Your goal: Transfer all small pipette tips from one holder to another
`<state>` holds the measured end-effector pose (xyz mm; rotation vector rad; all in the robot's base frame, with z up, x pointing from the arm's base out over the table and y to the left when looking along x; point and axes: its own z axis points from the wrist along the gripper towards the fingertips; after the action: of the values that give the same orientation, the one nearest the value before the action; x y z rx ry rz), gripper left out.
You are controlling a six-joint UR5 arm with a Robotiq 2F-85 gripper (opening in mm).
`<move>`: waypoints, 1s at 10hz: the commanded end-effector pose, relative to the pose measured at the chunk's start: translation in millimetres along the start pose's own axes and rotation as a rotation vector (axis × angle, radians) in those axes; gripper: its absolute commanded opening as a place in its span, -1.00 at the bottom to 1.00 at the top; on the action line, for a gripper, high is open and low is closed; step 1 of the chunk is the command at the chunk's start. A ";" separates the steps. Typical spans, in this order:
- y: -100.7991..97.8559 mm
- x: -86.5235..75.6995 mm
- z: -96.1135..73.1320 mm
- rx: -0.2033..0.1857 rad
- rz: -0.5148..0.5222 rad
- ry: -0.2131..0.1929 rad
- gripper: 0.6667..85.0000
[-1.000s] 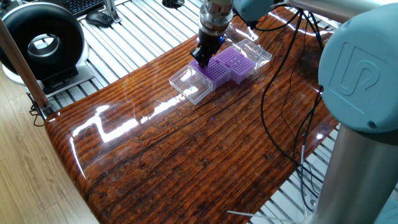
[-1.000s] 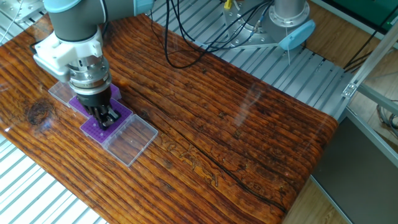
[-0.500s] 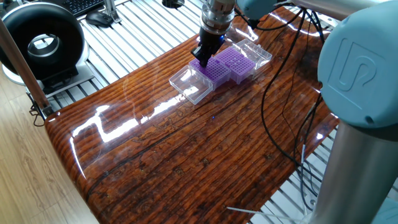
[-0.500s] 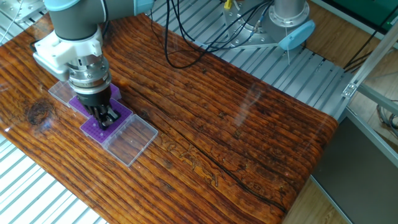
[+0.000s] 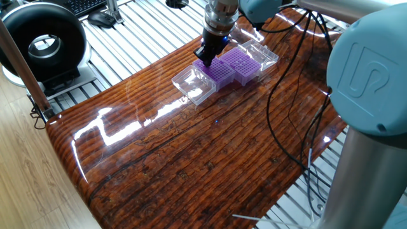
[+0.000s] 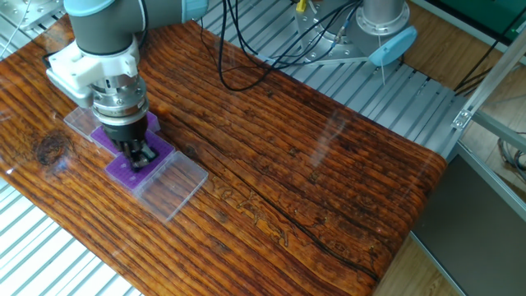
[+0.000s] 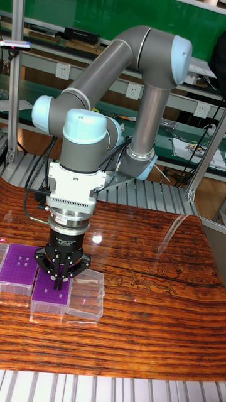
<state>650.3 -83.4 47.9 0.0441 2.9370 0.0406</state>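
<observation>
The gripper (image 7: 59, 277) hangs low over the near purple rack (image 7: 50, 294). Its fingers look pinched together, perhaps on a small pipette tip, too tiny to see. It should move straight and slowly.

Glossy, dark-grained wooden worktop (image 5: 210, 159) with rounded corners, set on a ribbed metal base. Resting directly on it: two purple racks (image 5: 232, 67) side by side, each with a clear hinged lid (image 5: 193, 87) lying flat alongside. Black cables (image 5: 286, 89) trailing over the far edge, possibly touching the wood.
</observation>
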 end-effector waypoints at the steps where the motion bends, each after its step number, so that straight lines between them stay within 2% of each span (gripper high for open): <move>1: -0.7 -3.8 -2.5 0.011 0.029 -0.009 -0.99; 4: 1.0 -4.3 -6.2 0.015 0.042 -0.011 -0.99; 10: 0.0 -1.6 -19.0 0.051 0.076 -0.007 -0.99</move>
<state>649.2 -85.4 60.2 0.1273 2.9308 -0.0234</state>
